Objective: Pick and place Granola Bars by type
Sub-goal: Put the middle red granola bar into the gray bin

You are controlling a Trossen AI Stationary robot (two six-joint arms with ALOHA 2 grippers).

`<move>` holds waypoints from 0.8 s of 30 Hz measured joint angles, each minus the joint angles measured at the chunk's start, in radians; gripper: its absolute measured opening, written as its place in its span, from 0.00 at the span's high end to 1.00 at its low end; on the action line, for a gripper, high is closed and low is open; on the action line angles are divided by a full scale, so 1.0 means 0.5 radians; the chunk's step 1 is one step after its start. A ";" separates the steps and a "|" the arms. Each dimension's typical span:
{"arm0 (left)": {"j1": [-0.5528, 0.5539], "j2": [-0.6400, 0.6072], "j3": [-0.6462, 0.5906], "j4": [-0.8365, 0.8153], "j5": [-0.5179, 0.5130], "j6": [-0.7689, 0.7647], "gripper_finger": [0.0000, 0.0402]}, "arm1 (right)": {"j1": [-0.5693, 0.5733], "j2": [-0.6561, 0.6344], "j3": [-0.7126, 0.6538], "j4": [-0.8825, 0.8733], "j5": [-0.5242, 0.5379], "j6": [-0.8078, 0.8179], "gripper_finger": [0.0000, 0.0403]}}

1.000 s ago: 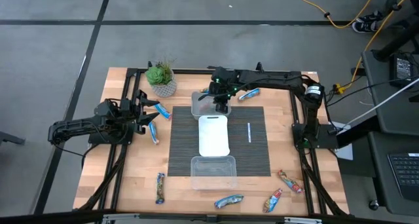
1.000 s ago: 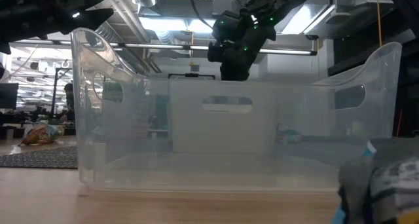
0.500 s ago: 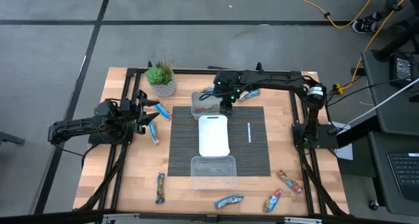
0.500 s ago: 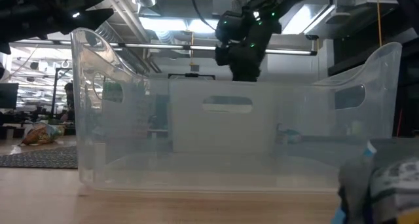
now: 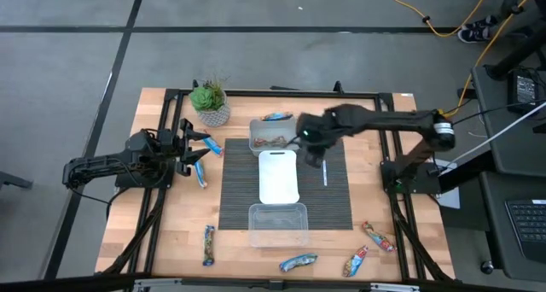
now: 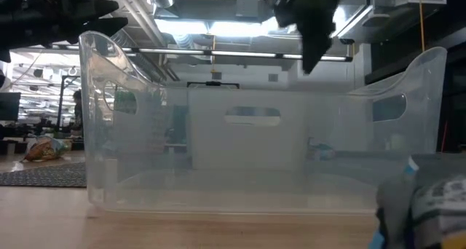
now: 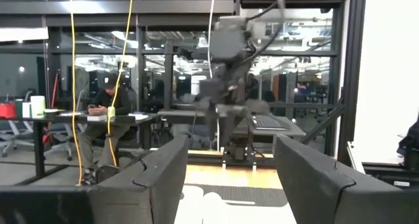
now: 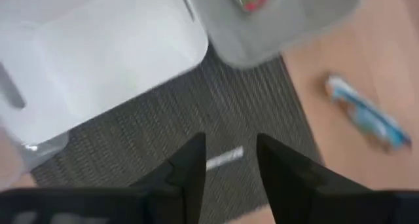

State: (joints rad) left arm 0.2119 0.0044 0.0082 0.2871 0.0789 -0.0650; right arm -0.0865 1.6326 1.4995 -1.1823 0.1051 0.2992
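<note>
No text, label or number is legible.

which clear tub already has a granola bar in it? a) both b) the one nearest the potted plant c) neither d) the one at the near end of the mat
b: the tub by the potted plant holds a reddish granola bar; the other clear tub looks empty.

Pale, matt wood-grain tabletop under a dark ribbed woven mat; clear, smooth plastic tubs — one with a flat white tray beside it — and glossy foil-wrapped granola bars; matt black gripper.
</note>
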 joint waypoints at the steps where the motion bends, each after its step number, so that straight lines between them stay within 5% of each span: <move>1: 0.000 0.000 0.000 -0.002 0.000 0.000 0.46 | 0.058 -0.047 -0.011 -0.056 0.041 0.106 0.66; 13: 0.000 0.000 0.000 -0.001 0.001 0.000 0.46 | 0.833 -0.577 -0.634 -0.221 0.056 1.718 0.67; 24: 0.000 0.000 -0.001 -0.001 -0.002 0.000 0.46 | 1.544 -0.598 -0.907 -0.050 -0.135 2.886 0.67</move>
State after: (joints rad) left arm 0.2120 0.0044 0.0079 0.2867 0.0779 -0.0650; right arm 0.6853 1.3334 1.0461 -1.2074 0.0376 1.7424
